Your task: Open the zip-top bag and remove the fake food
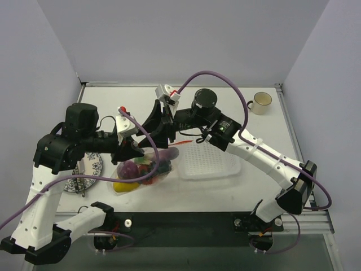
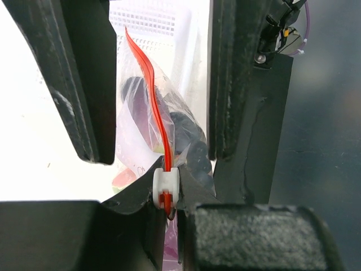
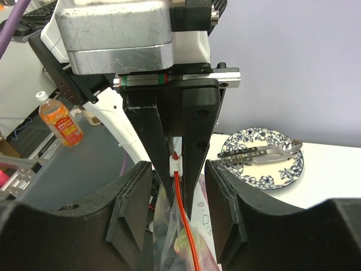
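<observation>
The zip-top bag (image 1: pixel 148 176) hangs over the table's middle, clear with an orange-red zip strip (image 2: pixel 153 96). Through the plastic the fake food (image 1: pixel 130 168) shows: a purple piece, a yellow one and dark grapes. My left gripper (image 2: pixel 169 197) is shut on the bag's mouth at the white slider (image 2: pixel 166 185), holding that end up. My right gripper (image 3: pixel 177 189) is open, one finger on each side of the zip strip (image 3: pixel 181 203) just below the slider (image 3: pixel 176 165), not touching it. In the top view the two grippers (image 1: pixel 135 148) (image 1: pixel 167 135) meet above the bag.
A white mesh basket (image 1: pixel 207 161) lies right of the bag. A blue-patterned plate (image 1: pixel 84 169) with utensils (image 3: pixel 259 151) is on the left under my left arm. A cup (image 1: pixel 260 103) stands at the far right. An orange bottle (image 3: pixel 61 124) stands beyond the table.
</observation>
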`<state>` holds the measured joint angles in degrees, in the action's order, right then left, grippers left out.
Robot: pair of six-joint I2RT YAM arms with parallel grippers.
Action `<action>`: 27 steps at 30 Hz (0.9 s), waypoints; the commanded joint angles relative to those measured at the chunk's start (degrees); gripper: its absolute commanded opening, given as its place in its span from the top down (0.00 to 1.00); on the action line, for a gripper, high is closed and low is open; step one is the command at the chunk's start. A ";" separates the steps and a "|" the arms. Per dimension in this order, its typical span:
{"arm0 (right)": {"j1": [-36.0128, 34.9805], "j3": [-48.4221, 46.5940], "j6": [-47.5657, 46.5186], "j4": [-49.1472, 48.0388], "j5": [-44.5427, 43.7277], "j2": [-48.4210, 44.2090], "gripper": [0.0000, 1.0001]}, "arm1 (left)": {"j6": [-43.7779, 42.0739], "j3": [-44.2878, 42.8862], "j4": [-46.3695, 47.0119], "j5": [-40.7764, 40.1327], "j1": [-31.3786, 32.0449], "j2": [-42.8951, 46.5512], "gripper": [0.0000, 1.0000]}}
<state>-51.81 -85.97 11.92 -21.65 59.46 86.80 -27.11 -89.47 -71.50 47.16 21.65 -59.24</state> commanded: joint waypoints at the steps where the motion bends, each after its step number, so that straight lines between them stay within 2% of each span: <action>1: -0.83 -1.30 -0.50 -3.31 1.45 0.64 0.57 | 1.01 -0.70 4.18 2.50 0.06 0.97 1.00; 8: -1.10 -2.00 -0.50 -3.14 1.36 1.61 0.60 | 0.83 -0.70 3.92 2.50 0.06 1.15 1.00; 13: -1.19 -2.53 0.47 -4.19 1.27 2.49 0.68 | 0.92 -0.27 4.00 2.85 0.06 1.32 1.00; 20: -1.01 -2.71 0.21 -4.28 1.36 2.41 0.89 | 0.57 0.61 3.92 2.50 0.06 1.85 1.00; 25: -0.75 -3.15 -0.06 -3.40 1.01 2.05 0.99 | 0.48 0.97 3.92 2.41 0.06 2.03 1.00; 27: -0.57 -3.06 -0.23 -3.23 0.83 1.97 1.00 | 0.48 0.97 3.92 2.41 0.06 2.03 1.00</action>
<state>-52.60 -86.37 12.49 -21.41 60.86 88.99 -25.96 -88.44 -70.32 46.50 21.54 -58.08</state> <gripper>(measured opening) 0.137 0.175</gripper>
